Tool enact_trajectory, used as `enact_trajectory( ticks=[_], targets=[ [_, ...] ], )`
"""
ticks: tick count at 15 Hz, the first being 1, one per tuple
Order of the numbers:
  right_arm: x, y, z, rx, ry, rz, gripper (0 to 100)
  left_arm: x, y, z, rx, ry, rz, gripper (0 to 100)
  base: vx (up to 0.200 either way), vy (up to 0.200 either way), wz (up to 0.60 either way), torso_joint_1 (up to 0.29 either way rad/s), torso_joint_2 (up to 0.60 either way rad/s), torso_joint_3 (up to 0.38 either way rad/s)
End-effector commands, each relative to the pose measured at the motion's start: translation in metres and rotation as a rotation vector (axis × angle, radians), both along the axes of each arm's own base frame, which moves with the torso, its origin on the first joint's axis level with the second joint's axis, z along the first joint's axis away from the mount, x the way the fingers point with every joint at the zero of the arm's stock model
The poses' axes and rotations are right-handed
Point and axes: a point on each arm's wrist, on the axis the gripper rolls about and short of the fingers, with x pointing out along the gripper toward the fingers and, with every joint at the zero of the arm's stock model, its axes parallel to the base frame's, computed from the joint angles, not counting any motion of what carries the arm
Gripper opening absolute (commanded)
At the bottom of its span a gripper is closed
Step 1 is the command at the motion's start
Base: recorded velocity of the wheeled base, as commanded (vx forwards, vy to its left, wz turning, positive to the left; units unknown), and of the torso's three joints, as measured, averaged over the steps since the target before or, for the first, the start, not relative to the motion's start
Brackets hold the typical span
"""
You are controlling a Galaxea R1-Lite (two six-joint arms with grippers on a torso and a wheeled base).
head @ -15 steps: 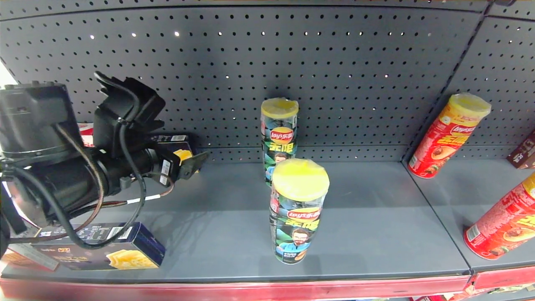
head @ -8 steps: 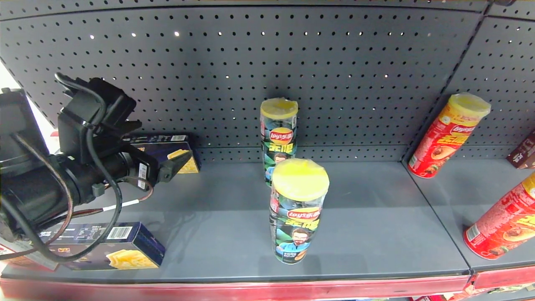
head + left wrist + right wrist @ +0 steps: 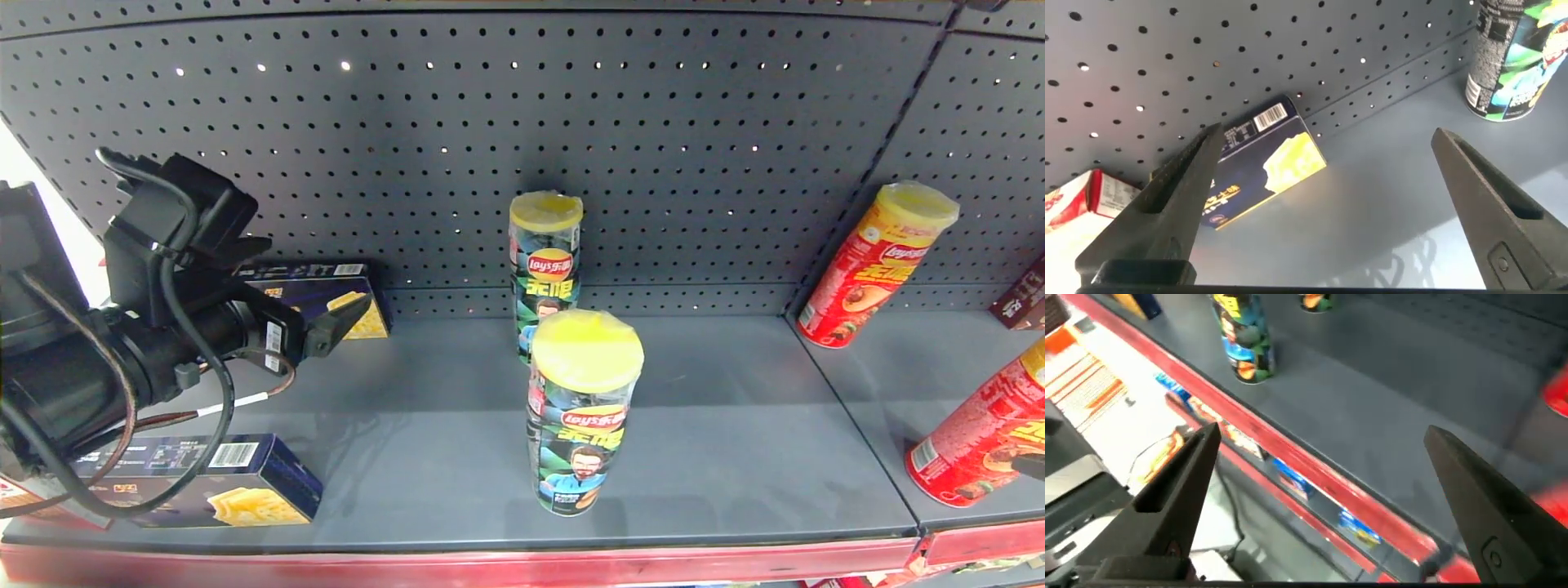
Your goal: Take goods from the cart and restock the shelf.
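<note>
Left gripper [image 3: 331, 327]: jaws spread wide and empty, nothing between the fingers. In the left wrist view [image 3: 1327, 133] both fingers stand well apart over the grey shelf [image 3: 735, 425].

Dark blue box [image 3: 347, 286]: directly ahead of the left gripper's fingertips, close to them but apart, resting on the shelf at the foot of the perforated back panel [image 3: 571, 122]. The left wrist view [image 3: 1261, 159] shows its long axis running along the back panel, slightly skewed. The barcode end points toward the cans and the opposite end toward a red-and-white carton [image 3: 1094, 196]. The face with the yellow snack picture is turned toward the gripper. The box stands on a long edge.

Right gripper [image 3: 1323, 433]: jaws released and empty, held over the red front edge of the shelf.

Further out from the left gripper:
- A second dark blue box [image 3: 220, 490] lies below its arm at the shelf front.
- Two upright yellow-lidded cans stand well to its right, one at the back panel [image 3: 545, 261] and one nearer the front [image 3: 581, 408].
- Beyond them, on the next shelf section, two red cans [image 3: 878, 261] [image 3: 980, 441] appear tilted.
</note>
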Motion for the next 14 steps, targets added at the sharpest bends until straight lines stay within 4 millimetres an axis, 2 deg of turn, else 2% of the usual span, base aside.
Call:
enact_trajectory(
  ticks=[1,5,8,12,14],
  targets=[
    [0.024,0.021,-0.003,-0.055,0.085,0.050,100,0.001,0.000,0.001,0.000,-0.001,0.001,100,0.000,0.000,0.00,0.000,0.00,0.000],
    [0.059,0.045,-0.011,-0.095,0.156,0.036,100,0.003,0.003,0.003,-0.002,-0.009,0.016,100,0.000,0.000,0.00,0.000,0.00,0.000],
    [0.094,0.070,-0.019,-0.091,0.168,-0.061,100,0.004,0.008,0.004,-0.004,-0.015,0.038,100,0.000,0.000,0.00,0.000,0.00,0.000],
    [0.125,0.092,-0.016,-0.108,0.184,-0.136,100,0.005,0.010,0.005,-0.009,-0.039,0.047,100,0.000,0.000,0.00,0.000,0.00,0.000],
    [0.134,0.101,-0.020,-0.116,0.196,-0.143,100,0.005,0.010,0.006,-0.011,-0.046,0.049,100,0.000,0.000,0.00,0.000,0.00,0.000]
  ],
)
